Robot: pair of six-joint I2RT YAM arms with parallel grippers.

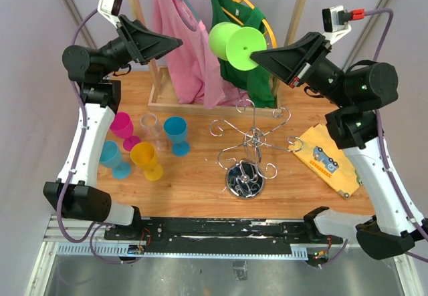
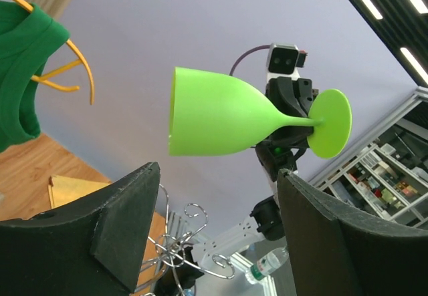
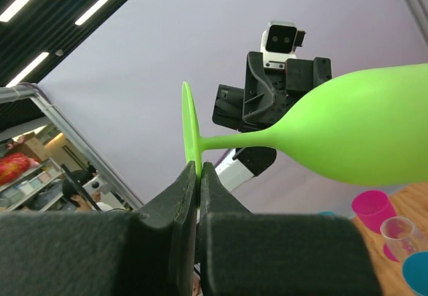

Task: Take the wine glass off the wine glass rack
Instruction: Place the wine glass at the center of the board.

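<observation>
Lime-green plastic wine glass point(image 1: 231, 42) is clear of the wine glass rack point(image 1: 251, 150). It lies sideways in mid-air, high over the far part of the desk point(image 1: 200, 182), between the two arms and just in front of the hanging clothes point(image 1: 187, 55). The rack stands near-centre on the desk below, with no glass on it that I can see.

Right gripper point(image 3: 199, 176): jaws clamped on the rim of the foot disc, with stem and bowl sticking out to the left. Left gripper point(image 2: 217, 192): jaws apart with nothing between them, sitting just left of the bowl mouth and not touching it.

My read is that removal is done and the handover and set-down are left. Notes for that:
- The grip is on a thin disc edge with the whole bowl cantilevered, so the glass could easily pivot in the pinch. Go slow, with no fast wrist rolls.
- Bring the left gripper in first to take the bowl from the right gripper.
- Turn the glass upright while it's high, then descend. Don't rotate low over the rack's scrolled arms.
- Land on bare wood, apart from the rack and the coloured cups point(image 1: 144, 149) at left.
- Get the foot flat on the desk before opening.
</observation>
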